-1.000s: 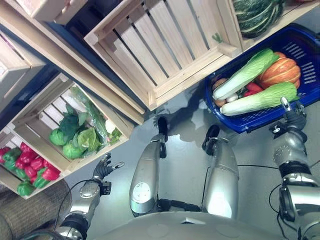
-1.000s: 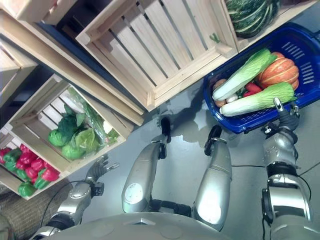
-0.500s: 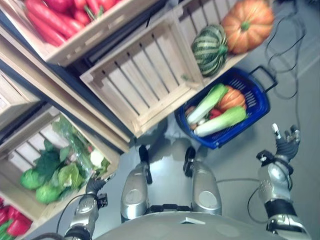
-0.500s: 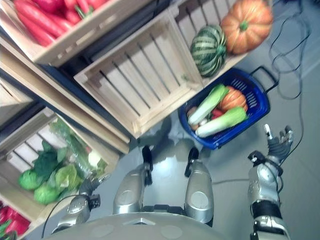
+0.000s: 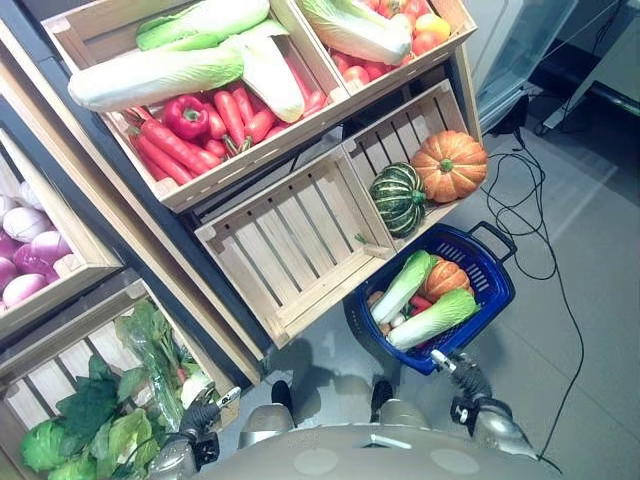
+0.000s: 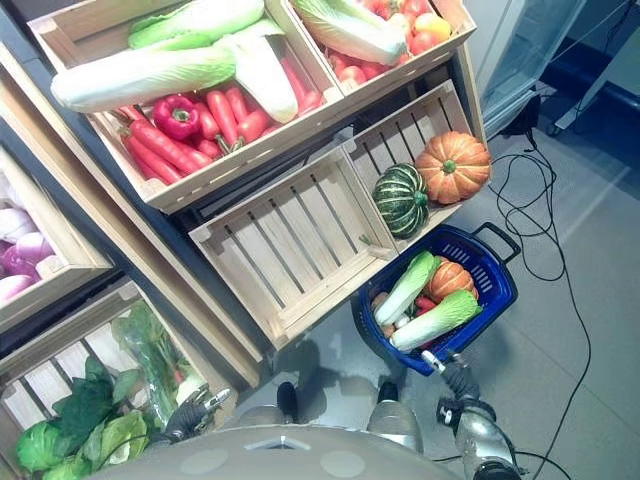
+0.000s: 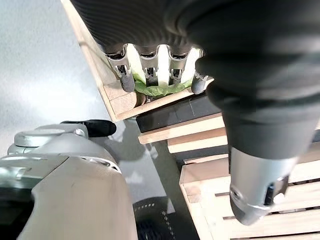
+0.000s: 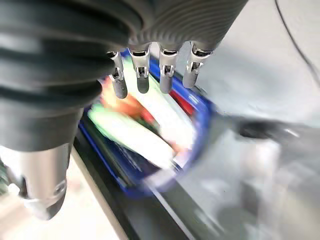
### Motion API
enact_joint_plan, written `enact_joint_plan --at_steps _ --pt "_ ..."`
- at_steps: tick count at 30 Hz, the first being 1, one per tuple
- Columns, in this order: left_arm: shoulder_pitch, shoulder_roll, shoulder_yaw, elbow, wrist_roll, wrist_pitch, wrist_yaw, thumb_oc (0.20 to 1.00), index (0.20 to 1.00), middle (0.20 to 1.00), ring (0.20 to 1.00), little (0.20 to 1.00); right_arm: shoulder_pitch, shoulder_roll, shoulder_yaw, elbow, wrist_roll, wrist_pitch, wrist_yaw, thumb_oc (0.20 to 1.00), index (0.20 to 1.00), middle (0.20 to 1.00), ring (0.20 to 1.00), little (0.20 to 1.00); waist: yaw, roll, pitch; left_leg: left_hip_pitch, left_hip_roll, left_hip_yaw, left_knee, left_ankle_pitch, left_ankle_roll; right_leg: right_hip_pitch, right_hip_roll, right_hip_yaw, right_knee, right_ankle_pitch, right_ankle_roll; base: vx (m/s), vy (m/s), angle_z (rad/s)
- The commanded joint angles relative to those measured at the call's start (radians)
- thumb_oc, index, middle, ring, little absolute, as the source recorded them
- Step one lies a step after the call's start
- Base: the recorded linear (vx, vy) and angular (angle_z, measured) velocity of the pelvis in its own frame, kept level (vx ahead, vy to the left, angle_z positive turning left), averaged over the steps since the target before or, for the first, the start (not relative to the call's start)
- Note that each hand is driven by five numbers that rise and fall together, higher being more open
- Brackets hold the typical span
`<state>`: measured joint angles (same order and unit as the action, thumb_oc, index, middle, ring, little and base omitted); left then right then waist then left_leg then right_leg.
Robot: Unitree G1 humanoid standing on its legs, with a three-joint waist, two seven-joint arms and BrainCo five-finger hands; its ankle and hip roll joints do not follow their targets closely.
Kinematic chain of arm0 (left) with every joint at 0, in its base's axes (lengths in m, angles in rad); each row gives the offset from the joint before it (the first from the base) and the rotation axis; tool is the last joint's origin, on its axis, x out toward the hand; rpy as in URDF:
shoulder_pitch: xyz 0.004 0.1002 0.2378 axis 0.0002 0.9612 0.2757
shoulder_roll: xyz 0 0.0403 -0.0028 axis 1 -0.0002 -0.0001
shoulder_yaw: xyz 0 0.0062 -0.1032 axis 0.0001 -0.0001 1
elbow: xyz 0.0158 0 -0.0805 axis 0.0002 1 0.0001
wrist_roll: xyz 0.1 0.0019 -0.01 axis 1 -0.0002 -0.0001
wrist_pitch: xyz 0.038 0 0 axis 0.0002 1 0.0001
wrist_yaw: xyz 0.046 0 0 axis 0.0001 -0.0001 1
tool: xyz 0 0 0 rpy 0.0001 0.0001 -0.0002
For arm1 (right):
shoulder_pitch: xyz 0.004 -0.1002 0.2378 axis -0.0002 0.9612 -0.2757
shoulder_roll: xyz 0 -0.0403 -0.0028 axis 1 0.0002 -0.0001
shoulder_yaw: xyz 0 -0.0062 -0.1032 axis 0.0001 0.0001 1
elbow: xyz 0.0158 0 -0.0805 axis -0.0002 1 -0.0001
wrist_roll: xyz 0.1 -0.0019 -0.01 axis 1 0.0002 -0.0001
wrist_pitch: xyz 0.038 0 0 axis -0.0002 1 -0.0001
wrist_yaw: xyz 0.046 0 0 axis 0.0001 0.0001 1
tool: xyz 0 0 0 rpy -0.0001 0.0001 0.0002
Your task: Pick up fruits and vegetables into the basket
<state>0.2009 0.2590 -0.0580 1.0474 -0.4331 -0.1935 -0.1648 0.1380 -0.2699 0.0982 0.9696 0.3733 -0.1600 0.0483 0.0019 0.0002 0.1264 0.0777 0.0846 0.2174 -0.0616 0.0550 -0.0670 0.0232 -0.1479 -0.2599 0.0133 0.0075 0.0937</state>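
A blue basket (image 5: 499, 286) stands on the grey floor under the shelves. It holds two long pale cabbages (image 5: 434, 319), a small orange pumpkin (image 5: 447, 278) and something red. My right hand (image 5: 456, 374) hangs just in front of the basket's near corner, fingers straight and empty; in the right wrist view its fingers (image 8: 167, 75) point at the basket (image 8: 199, 127). At the lower left, my left hand (image 5: 201, 416) is open and empty beside the crate of leafy greens (image 5: 95, 430); the left wrist view has its fingers (image 7: 149, 70) over the greens (image 7: 156, 89).
Wooden crates fill the rack: long cabbages, carrots and red peppers (image 5: 185, 115) up top, tomatoes (image 5: 385, 35) beside them, a striped squash (image 5: 399, 197) and an orange pumpkin (image 5: 449, 165) above the basket, and an empty crate (image 5: 290, 245) in the middle. Cables (image 5: 530, 215) lie right of the basket.
The camera has tilted up, so the upper crates now show and the basket looks smaller. My right hand, raised beside the basket earlier, now sits by its near corner.
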Motion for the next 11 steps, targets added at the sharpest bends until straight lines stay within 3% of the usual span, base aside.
enact_joint_plan --at_steps 1,7,11 --pt "-0.106 -0.009 -0.06 0.015 -0.005 0.016 -0.098 1.0 1.0 1.0 1.0 1.0 -0.073 0.02 0.038 0.049 -0.012 0.038 0.093 1.0 1.0 1.0 1.0 1.0 0.009 -0.037 0.009 0.0 -0.028 0.014 0.028 -0.11 0.036 0.01 -0.042 -0.048 0.0 0.018 0.061 -0.04 0.059 0.0" --pt "-0.158 -0.023 -0.104 0.081 0.069 0.06 -0.142 1.0 1.0 1.0 1.0 1.0 -0.12 0.065 0.091 0.207 -0.044 0.156 0.253 1.0 1.0 1.0 1.0 1.0 0.018 -0.036 -0.006 0.02 -0.039 0.013 0.025 -0.116 0.047 0.032 -0.039 -0.056 -0.009 0.018 0.057 -0.02 0.031 -0.01" --pt "-0.175 -0.032 -0.128 0.111 0.121 0.109 -0.15 1.0 1.0 1.0 1.0 1.0 -0.142 0.061 0.107 0.246 -0.051 0.194 0.252 1.0 1.0 1.0 1.0 1.0 0.027 -0.036 -0.015 0.037 -0.044 0.008 0.019 -0.12 0.051 0.049 -0.036 -0.062 -0.02 0.022 0.058 0.0 0.001 0.01"
